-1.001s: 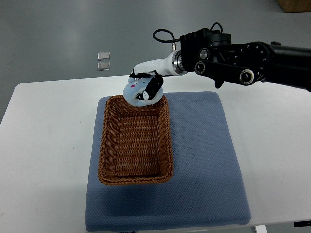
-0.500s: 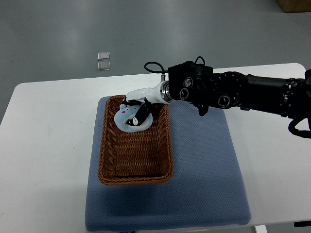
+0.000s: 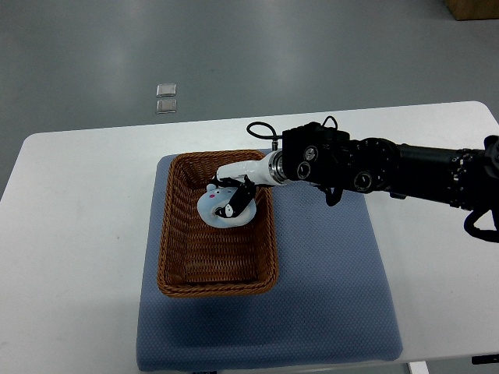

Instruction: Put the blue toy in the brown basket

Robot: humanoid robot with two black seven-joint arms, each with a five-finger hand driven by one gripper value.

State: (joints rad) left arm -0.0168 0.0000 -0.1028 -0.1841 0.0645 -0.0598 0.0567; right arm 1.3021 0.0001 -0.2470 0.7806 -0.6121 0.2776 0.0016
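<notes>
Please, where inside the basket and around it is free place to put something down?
Inside the brown basket, the near half is bare. Its far end is crowded by the right hand gripping the blue toy. The blue mat right of the basket is free, as is the white table to the left.

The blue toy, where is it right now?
In the top view, the blue toy is inside the brown basket, in its far half, gripped by the right hand.
</notes>
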